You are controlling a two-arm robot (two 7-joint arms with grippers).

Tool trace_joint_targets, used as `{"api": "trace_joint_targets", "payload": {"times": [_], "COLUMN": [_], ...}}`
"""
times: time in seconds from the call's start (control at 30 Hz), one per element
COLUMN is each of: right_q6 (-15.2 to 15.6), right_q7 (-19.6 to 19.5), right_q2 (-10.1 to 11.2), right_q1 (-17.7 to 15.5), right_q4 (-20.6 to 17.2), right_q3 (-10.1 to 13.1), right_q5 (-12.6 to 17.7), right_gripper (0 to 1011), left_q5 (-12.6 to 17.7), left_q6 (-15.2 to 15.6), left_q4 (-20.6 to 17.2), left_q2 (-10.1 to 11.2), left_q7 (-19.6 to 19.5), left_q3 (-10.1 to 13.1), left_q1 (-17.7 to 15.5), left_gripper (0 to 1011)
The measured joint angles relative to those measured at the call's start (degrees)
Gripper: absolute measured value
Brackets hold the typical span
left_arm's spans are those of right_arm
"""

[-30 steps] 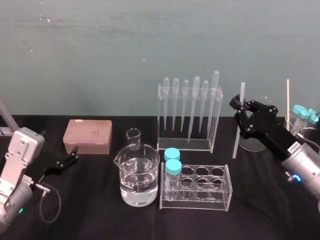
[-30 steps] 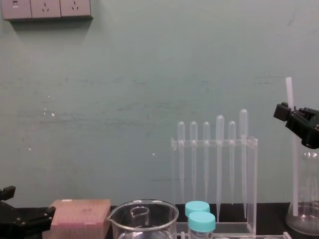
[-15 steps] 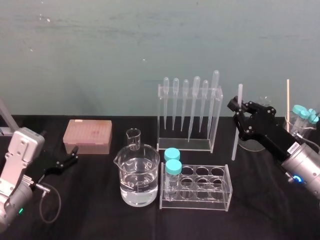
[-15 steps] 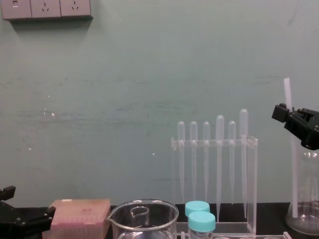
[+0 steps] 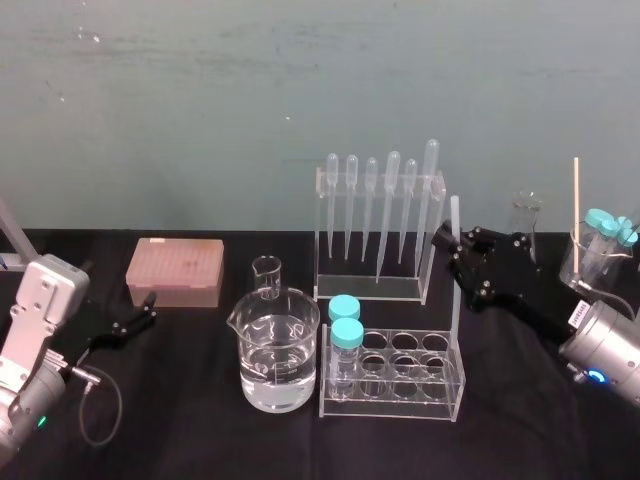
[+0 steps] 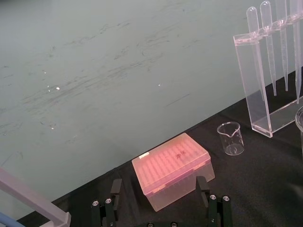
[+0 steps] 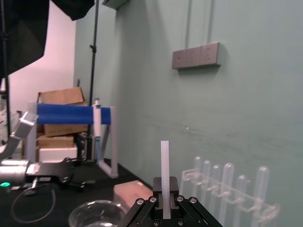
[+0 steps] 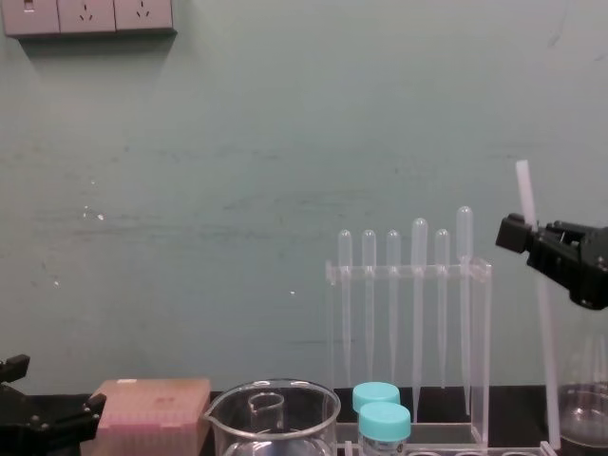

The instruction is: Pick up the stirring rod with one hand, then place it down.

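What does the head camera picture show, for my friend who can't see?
The right pincer holds the stirring rod upright, just right of the pipette rack. The left pincer rests open at far left, near a pink box. A beaker of clear liquid stands in front.

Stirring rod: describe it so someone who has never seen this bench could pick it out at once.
Find the clear pipette rack at the back middle of the black table. Just to its right, the right gripper is shut on the stirring rod, held nearly upright. Unlike the racked pipettes, it is a plain whitish stick of even thickness, with no bulb or taper.
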Motion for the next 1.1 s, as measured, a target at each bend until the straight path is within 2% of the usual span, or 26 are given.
{"api": "trace_joint_targets", "payload": {"times": [0.17, 0.43, 0.83, 1.1], "right_q6": [0.95, 1.88, 2.87, 5.15], "right_q7": [1.19, 2.95, 6.71, 7.68], "right_q2": [0.33, 0.12, -1.26, -1.54], "right_q1": [0.21, 1.68, 5.83, 8.08], "right_q4": [0.2, 2.52, 9.69, 12.92], "right_q3": [-1.02, -2.77, -5.64, -7.9], "right_q5": [0.51, 1.18, 2.48, 2.08], "right_gripper": [75, 75, 75, 75], "left_q5": [0.0, 0.0, 0.0, 0.0], "left_q6": [0.0, 0.0, 0.0, 0.0], "left_q4": [0.0, 0.0, 0.0, 0.0], "left_q2": [0.0, 0.0, 0.0, 0.0], "left_q7": [0.0, 0.0, 0.0, 0.0], "left_q3": [0.0, 0.0, 0.0, 0.0], "left_q1": [0.0, 0.0, 0.0, 0.0], "left_gripper": [1000, 1000, 1000, 1000]}}
